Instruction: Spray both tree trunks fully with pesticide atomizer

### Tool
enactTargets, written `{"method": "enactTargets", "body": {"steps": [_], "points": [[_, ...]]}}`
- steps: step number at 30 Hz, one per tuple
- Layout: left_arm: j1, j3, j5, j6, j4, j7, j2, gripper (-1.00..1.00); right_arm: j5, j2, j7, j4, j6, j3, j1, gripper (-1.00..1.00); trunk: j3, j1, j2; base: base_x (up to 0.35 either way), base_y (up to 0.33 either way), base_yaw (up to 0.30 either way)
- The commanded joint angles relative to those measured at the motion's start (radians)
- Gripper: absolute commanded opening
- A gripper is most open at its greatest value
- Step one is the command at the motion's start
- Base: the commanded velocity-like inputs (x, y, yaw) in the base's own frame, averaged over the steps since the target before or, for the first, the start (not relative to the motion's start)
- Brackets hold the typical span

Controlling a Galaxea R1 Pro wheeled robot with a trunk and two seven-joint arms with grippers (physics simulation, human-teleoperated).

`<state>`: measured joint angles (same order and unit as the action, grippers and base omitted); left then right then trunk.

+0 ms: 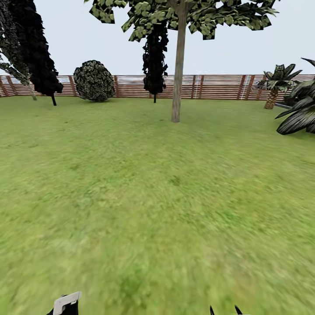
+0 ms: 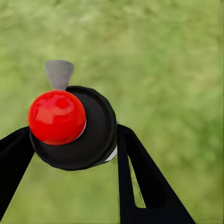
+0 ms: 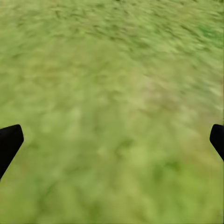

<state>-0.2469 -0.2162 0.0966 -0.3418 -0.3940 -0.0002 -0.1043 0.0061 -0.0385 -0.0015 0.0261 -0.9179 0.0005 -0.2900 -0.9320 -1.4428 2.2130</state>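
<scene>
Big green lawn everywhere, blurry up close, ringed at the back by a brown slat fence. One tall tree standing out on the grass ahead, pale trunk leaning slightly, crown cut off by the top of the head view. Behind it a narrow black tree right by the fence. More black foliage at far left, partly out of view, then a round bush against the fence. Over on the right a short palm and some dark spiky leaves clipped by the edge.

No boxes, pots or bins anywhere, and no labels or writing to read on anything.

Sprayer sitting in the left gripper: round black body, shiny red knob on it, grey nozzle poking out past that, black fingers clamped on either side with grass behind. Pale band barely visible, just a sliver at the body's edge. In the head view only a grey-white bit of it peeking up at the bottom edge, rest cut off.

Right gripper spread wide with nothing between, just two black fingertips at the edges of its own camera over blurry grass. Two tiny dark points at the bottom of the head view, too cropped to say much.
</scene>
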Motion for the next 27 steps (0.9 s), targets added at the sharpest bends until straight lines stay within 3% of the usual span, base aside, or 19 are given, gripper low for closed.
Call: {"method": "enactTargets", "body": {"steps": [1,27], "points": [[0.0,0.0,0.0,0.0,0.0,0.0,0.0,-1.0,0.0,0.0,0.0,0.0,0.0,0.0,0.0,1.0,0.0,0.0,0.0,0.34,0.0,0.0],[0.0,0.0,0.0,0.0,0.0,-0.001,0.0,-1.0,0.0,0.0,0.0,0.0,0.0,0.0,0.0,1.0,0.0,0.0,0.0,0.34,0.0,0.0]]}}
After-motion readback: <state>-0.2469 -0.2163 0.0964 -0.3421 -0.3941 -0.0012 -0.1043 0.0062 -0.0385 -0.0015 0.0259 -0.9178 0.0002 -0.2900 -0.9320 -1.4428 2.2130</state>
